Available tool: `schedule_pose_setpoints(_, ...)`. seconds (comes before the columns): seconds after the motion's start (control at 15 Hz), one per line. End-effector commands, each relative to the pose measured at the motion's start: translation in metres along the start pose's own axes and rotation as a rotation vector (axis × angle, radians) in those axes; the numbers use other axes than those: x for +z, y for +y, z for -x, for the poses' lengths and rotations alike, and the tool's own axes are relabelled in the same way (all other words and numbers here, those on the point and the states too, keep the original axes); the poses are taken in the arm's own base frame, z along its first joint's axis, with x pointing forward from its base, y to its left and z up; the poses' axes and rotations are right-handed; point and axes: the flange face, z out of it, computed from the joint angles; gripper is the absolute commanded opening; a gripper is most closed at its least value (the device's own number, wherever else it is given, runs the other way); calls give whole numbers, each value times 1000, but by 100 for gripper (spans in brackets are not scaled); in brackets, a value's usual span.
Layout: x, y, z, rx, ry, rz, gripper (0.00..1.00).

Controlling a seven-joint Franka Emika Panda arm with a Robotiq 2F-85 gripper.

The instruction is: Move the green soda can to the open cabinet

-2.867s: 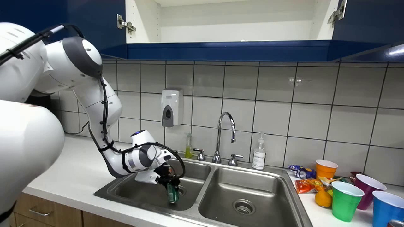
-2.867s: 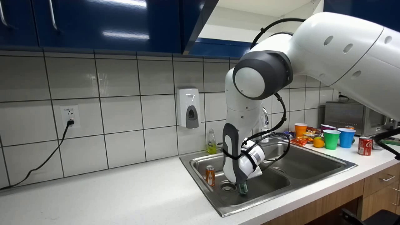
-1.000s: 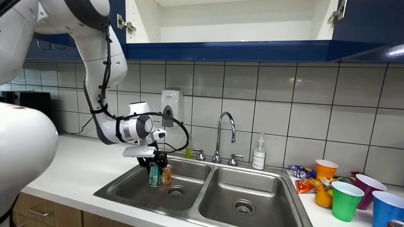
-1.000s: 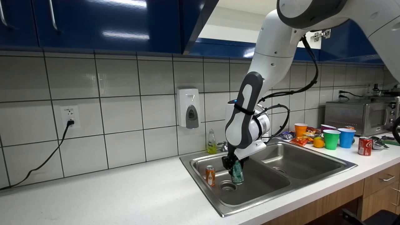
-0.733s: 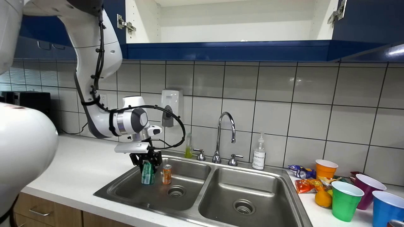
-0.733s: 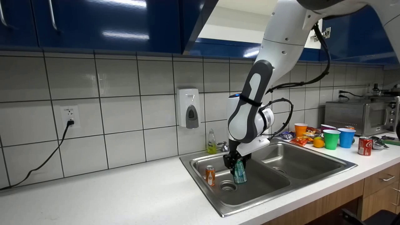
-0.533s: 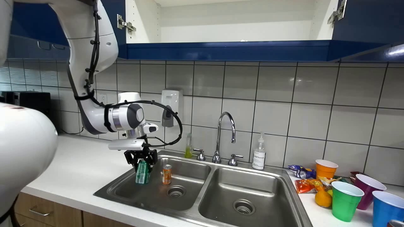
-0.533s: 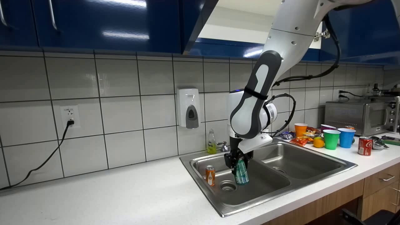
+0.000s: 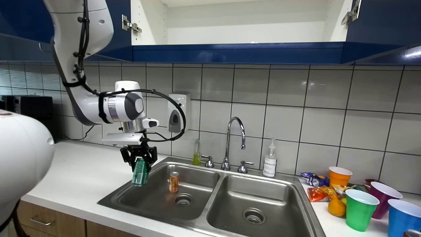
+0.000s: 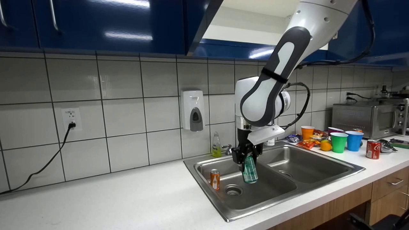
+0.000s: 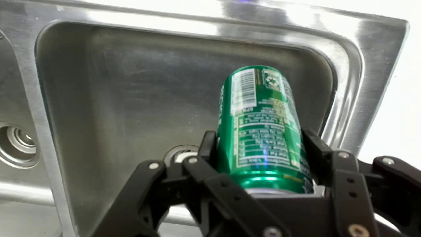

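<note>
Black gripper clamped on the green can. Both fingers touch it, one per side, standing apart only as far as the can body between them. Hold is on the upper part of the can; in the wrist view the end with the silver rim sits back toward the gripper, and the rest of the body pokes out past the fingertips. The green can hangs tilted in both exterior views, in the air over the sink, on the side where an orange can stands near the drain; the two cans are apart. The cabinet is open on the wall, white inside, blue bottom edge, well above gripper and green can. White arm above the gripper, black cable looping beside it. Surroundings, quick: faucet, pump bottle and small bottle at the back of the sink, soap dispenser on the tile wall, white counter around. Past the sink, in both exterior views, a green cup, blue cup and orange cup near snack packets; red can near the blue cup.
</note>
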Motion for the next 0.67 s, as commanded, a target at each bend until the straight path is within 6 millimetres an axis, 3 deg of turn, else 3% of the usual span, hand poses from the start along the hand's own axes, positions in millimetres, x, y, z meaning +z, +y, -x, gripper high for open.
schedule_pose_setpoints(0.0, -36, 2, 10, -6, 2, -8, 40)
schedule_pose_setpoints(0.6, -89, -4, 17, -17, -4, -14, 40)
